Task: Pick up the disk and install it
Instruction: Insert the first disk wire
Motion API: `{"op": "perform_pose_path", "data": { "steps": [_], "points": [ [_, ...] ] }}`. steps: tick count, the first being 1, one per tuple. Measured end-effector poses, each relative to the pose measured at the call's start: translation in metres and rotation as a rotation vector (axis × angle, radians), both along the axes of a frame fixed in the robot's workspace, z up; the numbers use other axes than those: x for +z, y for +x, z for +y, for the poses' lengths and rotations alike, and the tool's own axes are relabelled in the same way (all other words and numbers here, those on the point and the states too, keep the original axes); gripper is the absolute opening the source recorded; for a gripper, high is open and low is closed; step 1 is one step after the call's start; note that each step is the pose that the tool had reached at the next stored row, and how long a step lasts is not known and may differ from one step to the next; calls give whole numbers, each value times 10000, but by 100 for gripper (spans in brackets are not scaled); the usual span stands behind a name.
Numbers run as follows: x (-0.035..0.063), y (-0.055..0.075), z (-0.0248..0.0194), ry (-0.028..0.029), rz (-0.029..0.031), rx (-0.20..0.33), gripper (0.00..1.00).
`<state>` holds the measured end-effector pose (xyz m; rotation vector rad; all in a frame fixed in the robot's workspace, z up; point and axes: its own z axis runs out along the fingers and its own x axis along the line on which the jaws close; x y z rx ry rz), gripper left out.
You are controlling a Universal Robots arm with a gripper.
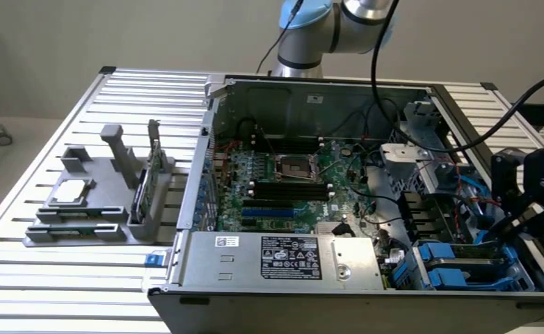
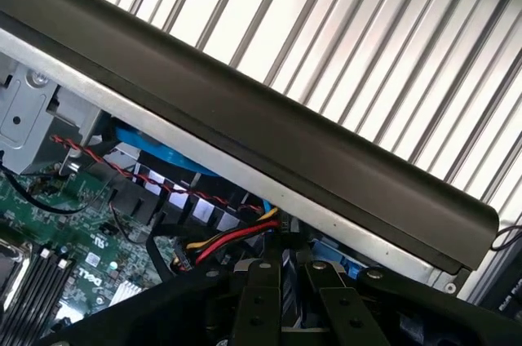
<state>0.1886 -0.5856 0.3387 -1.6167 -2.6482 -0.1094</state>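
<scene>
Heft and stiffness seem likely in the blue-framed silver-grey metal disk (image 1: 460, 266), at the exterior view's near right close by the black gripper (image 1: 506, 231), which is almost closed; its rigid side edges suit holding.

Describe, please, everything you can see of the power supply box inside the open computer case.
The power supply is a silver-grey box that looks like sheet metal. It lies flat in the open computer case, along the case's side nearest the exterior view's camera. Its top carries a large black label with white print and, toward the exterior view's left, a small white sticker. The green motherboard lies just behind it, and dark cables bunch at its end on the exterior view's right.
</scene>
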Motion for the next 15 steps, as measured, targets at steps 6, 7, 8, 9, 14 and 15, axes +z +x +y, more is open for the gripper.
{"op": "perform_pose_path", "data": {
  "steps": [6,7,8,9,14,15],
  "points": [
    [0,0,0,32,184,-175,16],
    [0,-1,0,33,211,-205,16],
    [0,-2,0,34,237,-234,16],
    [0,-2,0,34,264,-262,16],
    [0,-5,0,36,346,-351,16],
    [0,-5,0,35,347,-351,16]
  ]
}}
